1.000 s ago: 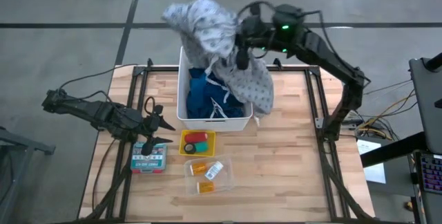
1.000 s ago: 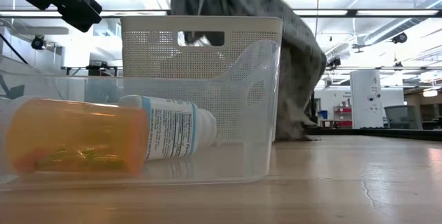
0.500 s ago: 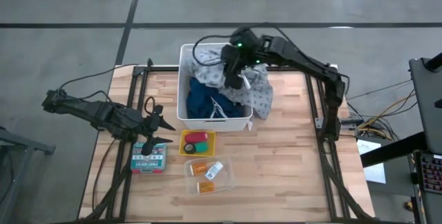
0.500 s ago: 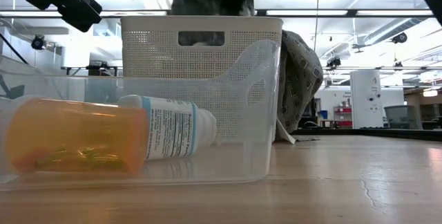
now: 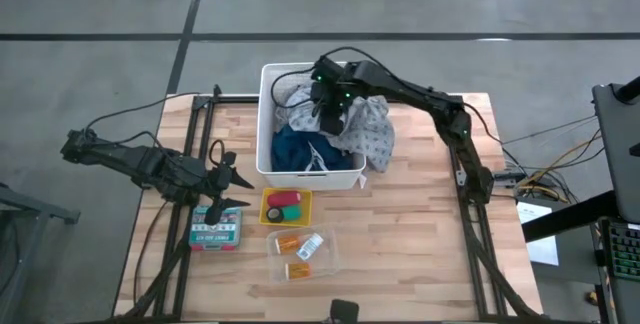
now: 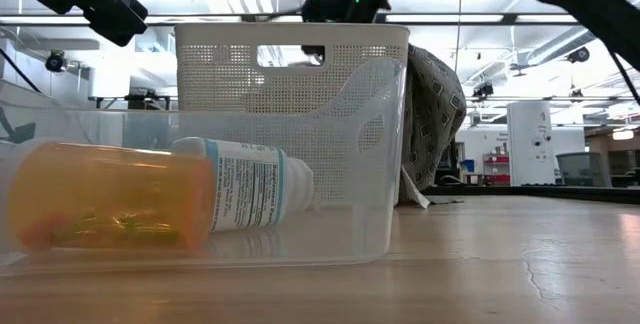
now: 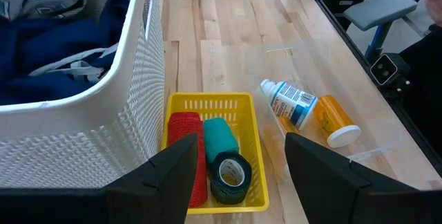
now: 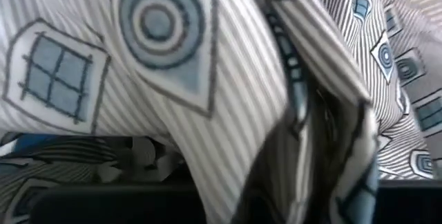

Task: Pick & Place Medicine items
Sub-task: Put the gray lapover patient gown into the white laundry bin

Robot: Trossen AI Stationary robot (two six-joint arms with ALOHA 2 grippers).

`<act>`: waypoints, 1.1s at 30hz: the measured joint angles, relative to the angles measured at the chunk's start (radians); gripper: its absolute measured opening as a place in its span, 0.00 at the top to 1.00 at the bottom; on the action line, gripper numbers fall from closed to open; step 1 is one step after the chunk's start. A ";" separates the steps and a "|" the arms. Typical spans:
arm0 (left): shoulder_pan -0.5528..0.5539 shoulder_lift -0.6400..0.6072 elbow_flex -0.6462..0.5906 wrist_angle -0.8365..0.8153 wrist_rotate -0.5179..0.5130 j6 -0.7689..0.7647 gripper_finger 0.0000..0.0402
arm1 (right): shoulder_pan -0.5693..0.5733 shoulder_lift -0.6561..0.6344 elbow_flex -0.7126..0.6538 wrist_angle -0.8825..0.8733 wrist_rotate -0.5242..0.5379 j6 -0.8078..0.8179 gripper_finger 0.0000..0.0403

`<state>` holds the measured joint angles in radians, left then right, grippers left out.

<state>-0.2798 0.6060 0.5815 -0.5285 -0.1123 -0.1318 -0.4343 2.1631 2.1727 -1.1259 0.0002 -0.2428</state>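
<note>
High view shows the right gripper [image 5: 327,114] down inside the white basket [image 5: 266,114], clenched tight on the grey patterned cloth [image 5: 368,129]. Part of that cloth hangs over the basket's side, likely because the arm is stuffing it in and it is too big to fit at once. A blue cloth [image 5: 300,149] lies in the basket too.

The left gripper [image 5: 228,189] waits above the table's left part, near a small box [image 5: 216,228], with its fingers parted and nothing between them (it looks ready to pick something).

The medicine things sit sorted in front of the basket. The yellow tray [image 7: 245,155] holds a red roll [image 7: 184,148], a teal roll [image 7: 219,137] and a black roll [image 7: 230,174]. The clear tub [image 6: 380,164] holds two orange pill bottles [image 5: 289,242] and a white bottle [image 7: 291,104], all lying on their sides
</note>
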 joint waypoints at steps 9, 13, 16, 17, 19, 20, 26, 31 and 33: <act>0.000 0.000 0.000 0.000 0.000 0.000 0.44 | -0.008 0.087 0.000 -0.060 -0.042 0.000 0.92; 0.000 0.000 0.000 0.000 0.000 0.000 0.44 | -0.008 0.098 -0.001 -0.090 -0.056 0.000 0.92; 0.000 0.000 0.000 0.000 0.000 0.000 0.44 | -0.007 0.098 -0.004 -0.105 -0.101 0.004 0.92; 0.000 0.000 0.000 0.000 0.000 0.000 0.44 | -0.007 0.098 -0.004 -0.110 -0.120 0.004 0.92; 0.000 0.000 0.000 0.000 0.000 0.000 0.44 | -0.006 0.097 -0.005 -0.114 -0.129 0.005 0.92; 0.000 0.000 0.000 0.000 0.000 0.000 0.44 | -0.005 0.097 -0.005 -0.113 -0.131 0.007 0.92; 0.000 0.000 0.000 0.000 0.000 0.000 0.44 | -0.005 0.097 -0.005 -0.105 -0.133 0.008 0.92; 0.000 0.000 0.000 0.000 0.000 0.000 0.44 | -0.005 0.097 -0.006 -0.091 -0.133 0.110 0.87; 0.000 0.000 0.000 0.000 0.000 0.000 0.44 | -0.006 0.097 -0.006 -0.081 -0.133 0.155 0.82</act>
<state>-0.2799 0.6060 0.5815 -0.5285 -0.1123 -0.1318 -0.4406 2.2601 2.1670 -1.2072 -0.1326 -0.0876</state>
